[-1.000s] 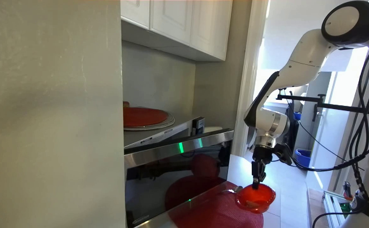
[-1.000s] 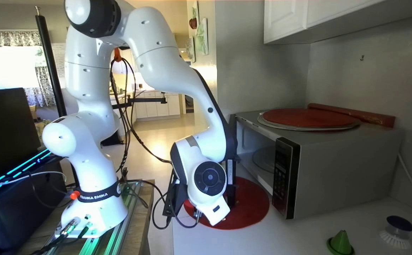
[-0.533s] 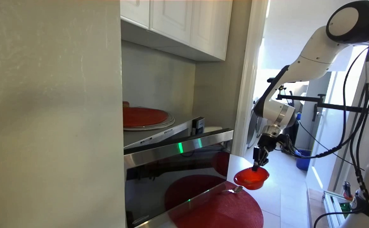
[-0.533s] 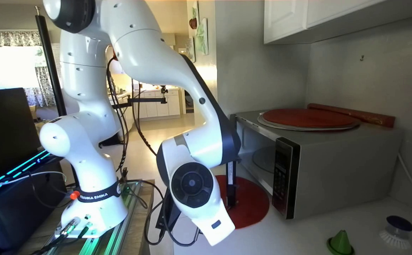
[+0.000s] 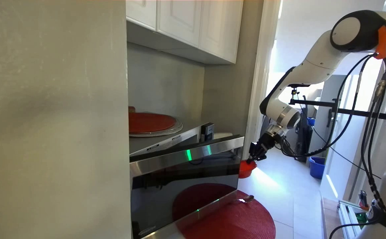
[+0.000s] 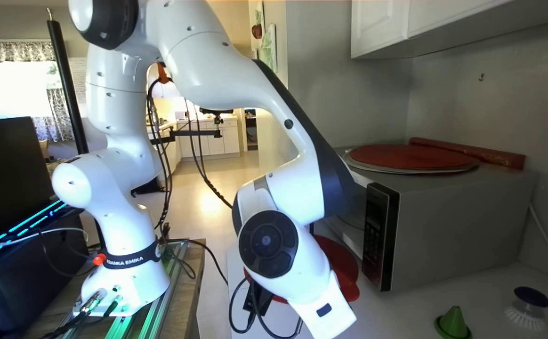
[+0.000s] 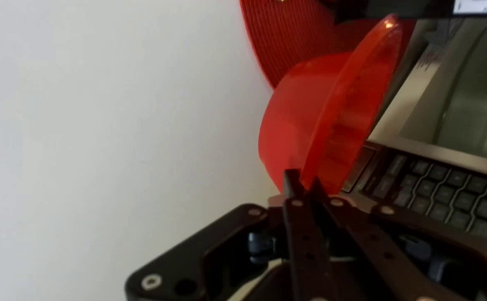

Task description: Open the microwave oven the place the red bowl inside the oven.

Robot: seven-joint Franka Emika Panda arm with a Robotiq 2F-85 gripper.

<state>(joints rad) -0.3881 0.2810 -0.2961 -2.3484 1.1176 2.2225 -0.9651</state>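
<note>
One gripper (image 7: 305, 184) pinches the red bowl (image 7: 310, 115) in the wrist view; in an exterior view the arm (image 6: 236, 84) hides that grip.

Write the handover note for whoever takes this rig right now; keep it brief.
End effector: shut on the rim of the round red plastic-looking bowl.
Bowl: outside the grey box-shaped microwave oven, near its black keypad panel.
Oven access: dark glass door with a stainless-steel frame stands open.
Done: door opened, bowl gripped.
Left: carry the bowl through the opening, set it down inside, let go, back out. I'd watch the panel edge and the open door on the way in.
</note>
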